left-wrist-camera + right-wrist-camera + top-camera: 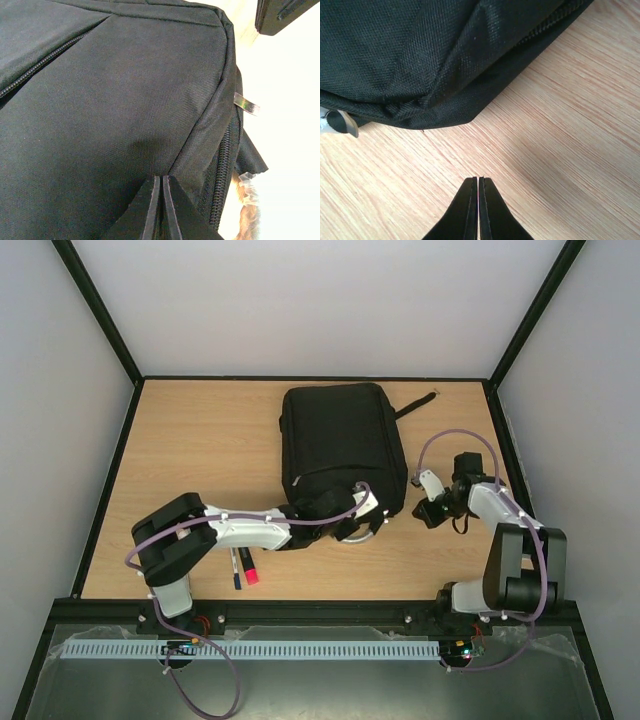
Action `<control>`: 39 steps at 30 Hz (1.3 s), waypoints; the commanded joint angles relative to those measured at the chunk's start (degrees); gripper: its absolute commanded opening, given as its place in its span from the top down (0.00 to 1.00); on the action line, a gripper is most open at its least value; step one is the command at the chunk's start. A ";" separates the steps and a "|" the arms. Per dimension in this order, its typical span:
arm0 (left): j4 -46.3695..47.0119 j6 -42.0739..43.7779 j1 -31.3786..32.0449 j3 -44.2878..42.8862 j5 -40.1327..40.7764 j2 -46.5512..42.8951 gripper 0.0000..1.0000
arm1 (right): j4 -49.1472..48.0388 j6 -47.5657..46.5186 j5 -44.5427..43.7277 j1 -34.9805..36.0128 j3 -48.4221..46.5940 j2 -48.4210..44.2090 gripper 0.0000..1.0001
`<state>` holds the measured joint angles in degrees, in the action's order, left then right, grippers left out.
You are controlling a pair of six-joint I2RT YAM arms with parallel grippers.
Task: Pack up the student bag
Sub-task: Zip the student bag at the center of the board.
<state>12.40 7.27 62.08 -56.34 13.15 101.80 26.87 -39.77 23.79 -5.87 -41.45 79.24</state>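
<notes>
Both grippers are pinched shut, empty. Left gripper [161, 179] rests on the student bag [340, 440] on the table [200, 440]; right gripper [478, 180] hovers beside it. Opening step, I think: next, grab the zip [221, 165].

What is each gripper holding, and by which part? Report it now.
Nothing. The left gripper is shut empty over the student bag; the right gripper is shut empty over the table.

Robot lab booth: white walls [300, 300], wooden table [200, 440]
</notes>
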 commanded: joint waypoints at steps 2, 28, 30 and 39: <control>0.39 -2.22 0.02 1.70 0.78 -2.68 0.98 | 1.90 0.39 6.72 0.61 2.36 -6.44 0.95; 4.91 -11.48 -4.69 -4.73 -8.78 -0.57 0.97 | -18.98 6.37 -8.35 18.74 11.70 -14.09 0.48; 5.00 -11.56 -4.69 -4.64 -8.86 -0.91 0.98 | -20.45 7.64 -9.73 18.96 11.25 -12.11 0.48; 4.96 -11.29 -4.79 -4.22 -8.65 -2.03 0.98 | -24.74 9.73 -12.96 18.93 10.57 -6.22 0.65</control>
<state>15.14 -3.86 57.80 -59.09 4.12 101.49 5.19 -31.42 12.67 12.78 -29.36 71.05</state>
